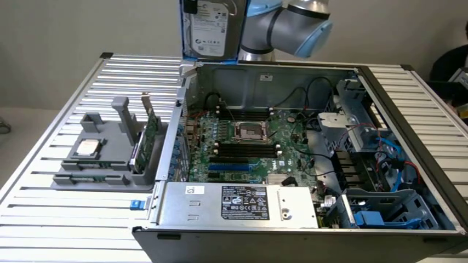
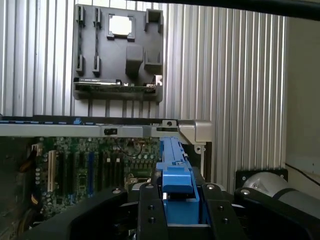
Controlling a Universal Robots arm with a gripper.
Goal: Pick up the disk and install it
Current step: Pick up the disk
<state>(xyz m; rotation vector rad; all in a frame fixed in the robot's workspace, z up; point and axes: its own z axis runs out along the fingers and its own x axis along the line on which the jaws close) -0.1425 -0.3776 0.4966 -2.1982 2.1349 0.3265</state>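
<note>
Hanging upright at the 12 o'clock edge of the open computer case [image 1: 409, 164] in the exterior view, the disk [image 1: 212, 30] shows its white label face, with its blue carrier frame along the edges. It is lifted clear of the counter [image 1: 58, 219], just above the case's rear wall, and the robot arm [image 1: 292, 27] is beside it at 3 o'clock. In the wrist view the black jaws pinch the blue carrier from both sides, with the motherboard [image 1: 249, 148] below. At 9 o'clock of the case a grey fixture tray [image 1: 87, 170] rests on the ribbed counter. It holds a square silver processor chip [image 1: 89, 147] and a green circuit card [image 1: 151, 131] standing on edge. Inside the case, the power supply [image 1: 241, 204] lies at 6 o'clock. A blue drive bay [image 1: 387, 211] sits toward 4 o'clock.
</note>
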